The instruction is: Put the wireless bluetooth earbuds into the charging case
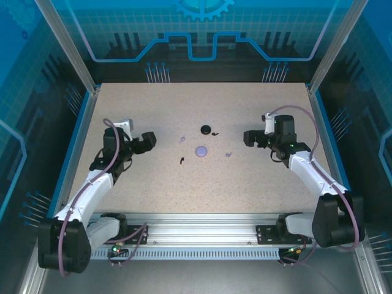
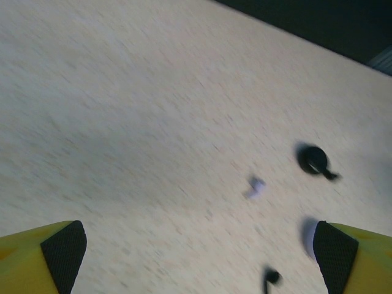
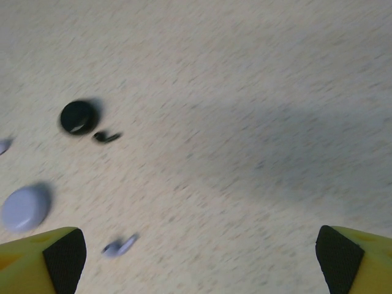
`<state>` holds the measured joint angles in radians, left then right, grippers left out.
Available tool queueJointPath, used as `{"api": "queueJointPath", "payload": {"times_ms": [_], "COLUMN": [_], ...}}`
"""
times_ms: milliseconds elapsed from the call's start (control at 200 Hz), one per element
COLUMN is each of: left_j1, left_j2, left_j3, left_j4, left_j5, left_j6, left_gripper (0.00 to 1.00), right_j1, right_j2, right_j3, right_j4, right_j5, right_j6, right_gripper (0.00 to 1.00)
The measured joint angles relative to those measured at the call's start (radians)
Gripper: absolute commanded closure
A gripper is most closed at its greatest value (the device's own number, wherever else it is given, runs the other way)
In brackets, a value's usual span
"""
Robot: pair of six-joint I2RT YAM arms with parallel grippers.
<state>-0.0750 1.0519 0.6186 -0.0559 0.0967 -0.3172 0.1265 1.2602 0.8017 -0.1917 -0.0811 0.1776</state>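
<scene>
- Two round cases sit mid-table: the black case [image 1: 206, 128] farther back and the lavender case [image 1: 201, 150] just in front of it, near each other but apart.
- All four earbuds lie loose on the table [image 1: 153, 190], outside the cases.
- The first black earbud [image 1: 215, 134] is right at the black case's right edge. It's too small to say if they actually touch.
- The second black earbud [image 1: 182, 161] lies off on its own, toward the near left of the lavender case.
- The left lavender earbud [image 1: 182, 139] sits left of both cases, and the right lavender earbud [image 1: 228, 154] is just right of the lavender case.
- From the right wrist view the lavender case looks like a smooth, closed puck. The black case has a pale glint on top, but it's too blurry to tell whether it's open or what's inside.
- The left gripper [image 1: 149, 141] hovers left of the cluster, jaws spread wide with nothing between them. Its yellow, black-padded fingers [image 2: 64, 248] frame the tabletop.
- The right gripper [image 1: 247, 137] is on the right side, also gaping wide and holding nothing, its fingers [image 3: 335, 254] well apart.
</scene>
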Motion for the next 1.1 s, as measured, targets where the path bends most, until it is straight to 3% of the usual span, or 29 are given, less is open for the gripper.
{"api": "queueJointPath", "payload": {"times_ms": [145,305,470,595,710,885,1101], "left_j1": [-0.106,-0.181,-0.217,-0.224,-0.236,-0.259,-0.275], "left_j2": [0.043,0.165,0.327,0.450,0.558,0.681,0.763], "left_j3": [0.047,0.111,0.195,0.258,0.329,0.426,0.484], "left_j4": [-0.077,-0.083,-0.091,-0.090,-0.096,-0.104,-0.106], "left_j5": [0.098,0.188,0.257,0.298,0.339,0.375,0.391], "left_j6": [-0.052,-0.093,-0.122,-0.136,-0.148,-0.154,-0.156], "left_gripper": [0.02,0.10,0.22,0.30,0.35,0.39,0.45], "right_j1": [0.082,0.165,0.269,0.299,0.317,0.344,0.346], "right_j2": [0.003,0.034,0.135,0.223,0.308,0.422,0.533], "right_j3": [0.010,0.012,0.061,0.112,0.165,0.235,0.303], "right_j4": [-0.092,-0.108,-0.113,-0.103,-0.095,-0.081,-0.069], "right_j5": [-0.103,-0.183,-0.216,-0.233,-0.245,-0.249,-0.251], "right_j6": [0.025,0.075,0.133,0.187,0.246,0.320,0.380], "right_gripper": [0.00,0.01,0.18,0.37,0.48,0.59,0.65]}}
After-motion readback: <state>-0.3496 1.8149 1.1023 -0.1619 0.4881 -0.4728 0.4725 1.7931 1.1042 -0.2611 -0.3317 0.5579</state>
